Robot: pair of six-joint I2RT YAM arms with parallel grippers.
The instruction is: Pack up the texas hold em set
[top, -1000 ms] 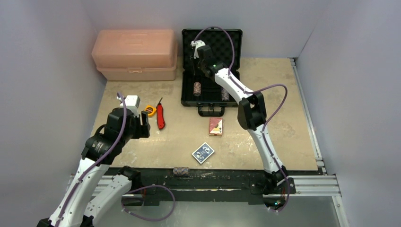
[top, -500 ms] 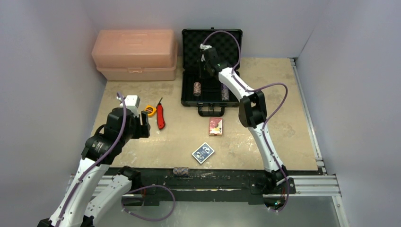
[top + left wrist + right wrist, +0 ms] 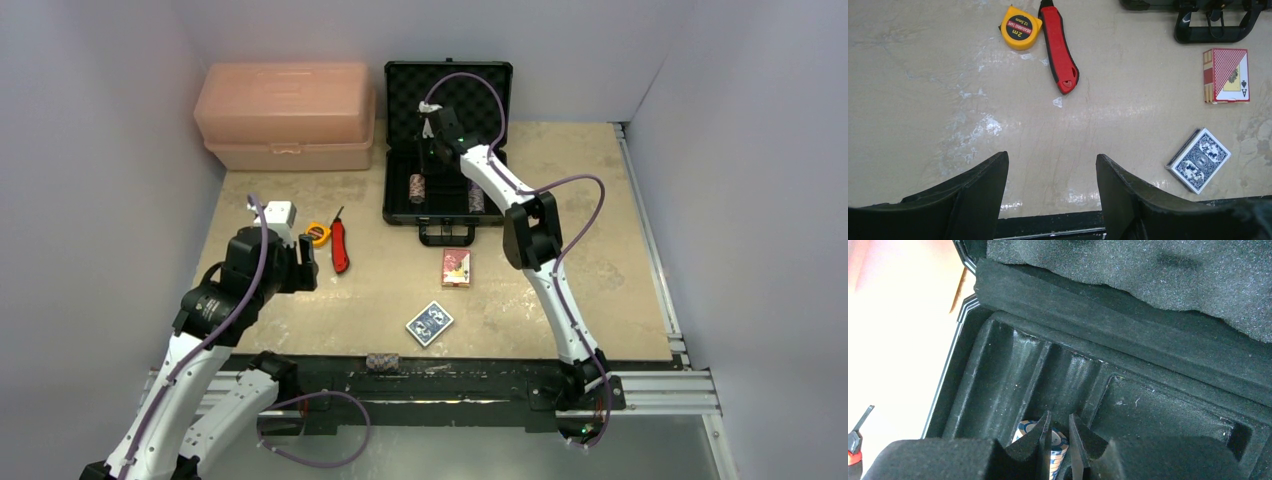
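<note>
The black foam-lined briefcase (image 3: 447,95) stands open at the back of the table, handle toward me. Two striped chip stacks (image 3: 417,188) (image 3: 476,200) lie in its front slots, and a third chip stack (image 3: 382,360) sits at the table's near edge. My right gripper (image 3: 430,140) reaches into the case. In the right wrist view its jaws (image 3: 1059,415) are nearly together, holding nothing, just above a chip stack (image 3: 1058,442) in a foam groove. The red deck (image 3: 456,267) and blue deck (image 3: 429,323) lie on the table. My left gripper (image 3: 1052,165) hovers open over bare table.
A large pink toolbox (image 3: 287,115) stands at the back left beside the case. A red utility knife (image 3: 1058,47) and a yellow tape measure (image 3: 1020,27) lie left of centre. The case handle (image 3: 1210,25) juts toward the red deck (image 3: 1226,75); the blue deck (image 3: 1198,160) lies nearer.
The right gripper has moved lower inside the case and its jaws have narrowed to a thin gap. The left arm has not moved.
</note>
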